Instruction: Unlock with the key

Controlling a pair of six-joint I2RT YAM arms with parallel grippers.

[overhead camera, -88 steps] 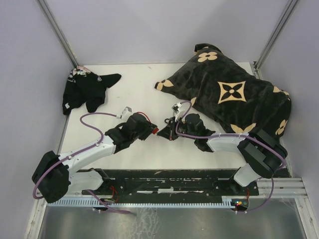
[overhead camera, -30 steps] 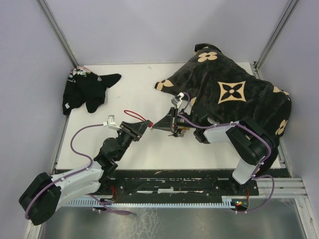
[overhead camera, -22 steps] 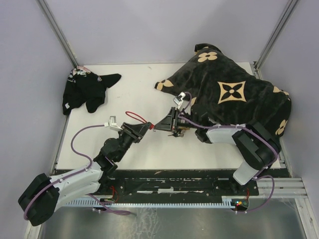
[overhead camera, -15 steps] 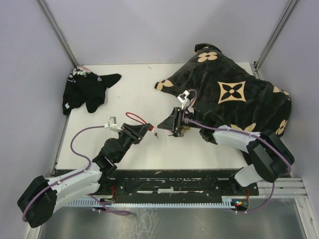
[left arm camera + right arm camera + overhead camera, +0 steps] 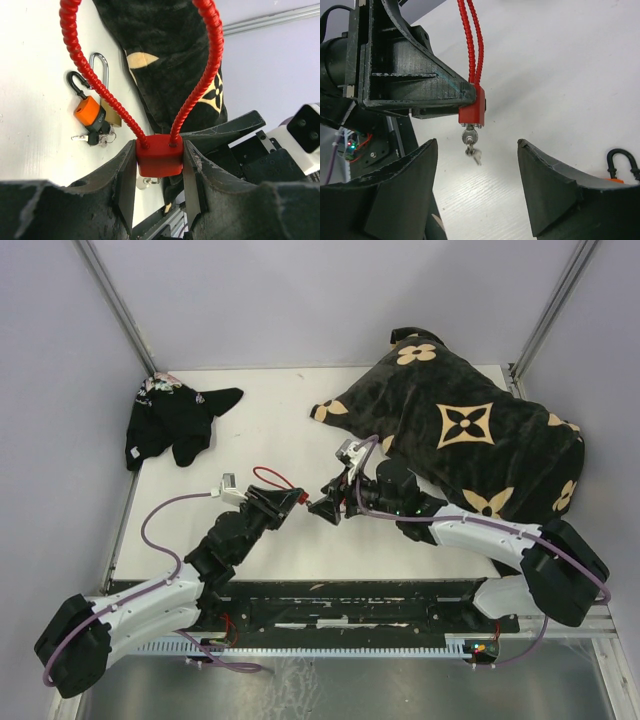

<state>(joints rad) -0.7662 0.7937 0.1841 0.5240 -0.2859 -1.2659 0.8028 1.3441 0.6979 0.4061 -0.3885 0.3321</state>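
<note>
Top view: a white tabletop [image 5: 270, 420] is seen from above, with both arms reaching in from the near edge and meeting at its middle. A red cable lock [image 5: 298, 498] is clamped in the left gripper [image 5: 286, 502], its thin red loop arching back over the tabletop. The right gripper [image 5: 326, 506] is pointed at the lock from just beside it, fingers apart. A dark patterned bag [image 5: 460, 425] is spread over the far right, and a black cloth [image 5: 175, 422] is bunched at the far left.

Left wrist view: the lock's red body is pinched between the two black fingers, and its ribbed cable rises in a loop out of the top of the frame. Beyond it on the tabletop, an orange padlock [image 5: 89, 112] with a black shackle is seen beside a brass padlock with a silver shackle [image 5: 101, 67], with small keys lying against it, next to the edge of the bag.

Right wrist view: the lock is held above the tabletop at frame centre by the left gripper. A key [image 5: 469, 135] is seated in the lock's underside, and a second key [image 5: 476, 157] hangs below it. The right gripper's fingers are spread wide on either side, and neither is touching the key
</note>
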